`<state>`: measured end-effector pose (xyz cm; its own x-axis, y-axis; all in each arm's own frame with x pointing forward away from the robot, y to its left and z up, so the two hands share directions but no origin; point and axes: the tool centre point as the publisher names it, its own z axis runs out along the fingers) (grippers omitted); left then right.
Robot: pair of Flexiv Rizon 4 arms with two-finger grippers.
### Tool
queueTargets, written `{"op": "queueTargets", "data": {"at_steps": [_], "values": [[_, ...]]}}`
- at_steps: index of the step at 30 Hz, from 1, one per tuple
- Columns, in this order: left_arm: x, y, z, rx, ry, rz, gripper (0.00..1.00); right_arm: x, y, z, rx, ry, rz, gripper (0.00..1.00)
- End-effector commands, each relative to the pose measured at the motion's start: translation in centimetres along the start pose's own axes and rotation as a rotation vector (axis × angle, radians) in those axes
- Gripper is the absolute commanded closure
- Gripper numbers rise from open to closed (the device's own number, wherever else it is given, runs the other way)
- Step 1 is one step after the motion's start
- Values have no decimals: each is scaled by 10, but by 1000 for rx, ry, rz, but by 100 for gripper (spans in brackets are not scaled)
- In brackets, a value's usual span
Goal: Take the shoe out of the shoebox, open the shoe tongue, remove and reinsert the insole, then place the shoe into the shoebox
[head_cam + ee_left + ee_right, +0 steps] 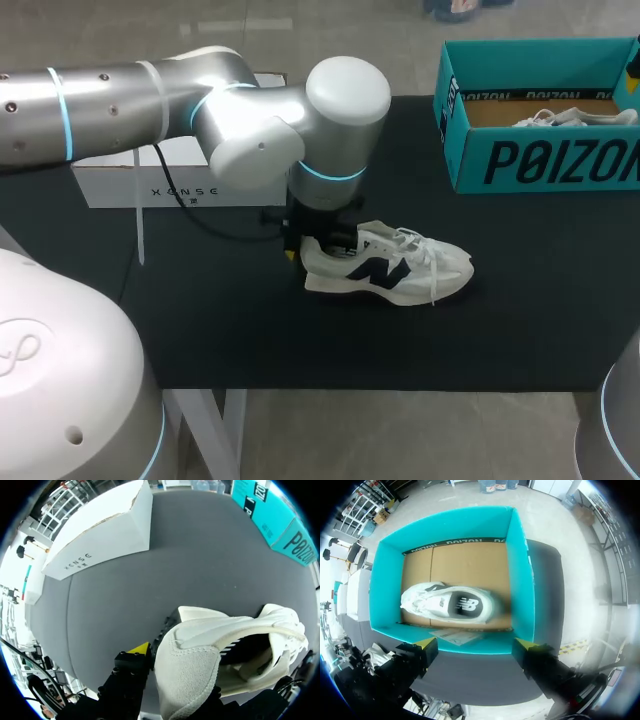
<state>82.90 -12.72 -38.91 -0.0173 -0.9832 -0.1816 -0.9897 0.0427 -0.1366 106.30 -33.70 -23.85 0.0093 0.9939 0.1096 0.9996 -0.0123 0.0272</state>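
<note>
White shoe (385,265) upright on its sole on black table cover (520,330), outside teal shoebox (540,160). Left gripper (297,247) closed on its heel. Right gripper (475,644) spread wide above shoebox, second shoe (447,604) inside. White box (150,185) at table's rear left.

White sneaker (390,265) with a navy side logo; black table (300,340); teal shoebox (540,160) with black lettering and a brown floor; white box (150,185) with dark lettering; right gripper (475,644) tipped bright yellow
</note>
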Motion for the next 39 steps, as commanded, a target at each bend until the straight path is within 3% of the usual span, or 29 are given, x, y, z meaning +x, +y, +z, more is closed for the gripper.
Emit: {"op": "queueTargets", "data": {"at_steps": [1, 3, 4, 5, 11, 16, 21, 25, 27, 30, 39], "values": [[2, -3, 5, -17, 11, 16, 100, 0, 1, 0, 0, 0, 0, 0], [3, -3, 6, -25, 31, 46, 58, 0, 1, 0, 0, 0, 0, 0], [4, -2, 5, -23, 38, 59, 5, 0, 1, 0, 0, 0, 0, 0], [4, -1, 4, -22, 60, 75, 0, 0, 1, 0, 0, 0, 0, 0], [2, 2, -12, -6, 121, 180, 0, 0, 1, 0, 0, 0, 0, 0], [-9, -1, -32, 62, 238, 260, 0, 0, 1, 0, 0, 0, 0, 0], [-25, -7, -59, 171, 566, 484, 0, 0, 1, 0, 0, 0, 0, 0], [-36, -7, -70, 199, 873, 933, 0, 0, 1, 0, 0, 0, 0, 0], [-40, -4, -73, 201, 943, 1195, 0, 0, 1, 0, 0, 0, 0, 0], [-39, 3, -71, 100, 953, 1610, 0, 0, 1, 0, 0, 0, 0, 0], [-39, 3, -71, 100, 953, 1610, 0, 0, 1, 0, 0, 0, 0, 0]]}}
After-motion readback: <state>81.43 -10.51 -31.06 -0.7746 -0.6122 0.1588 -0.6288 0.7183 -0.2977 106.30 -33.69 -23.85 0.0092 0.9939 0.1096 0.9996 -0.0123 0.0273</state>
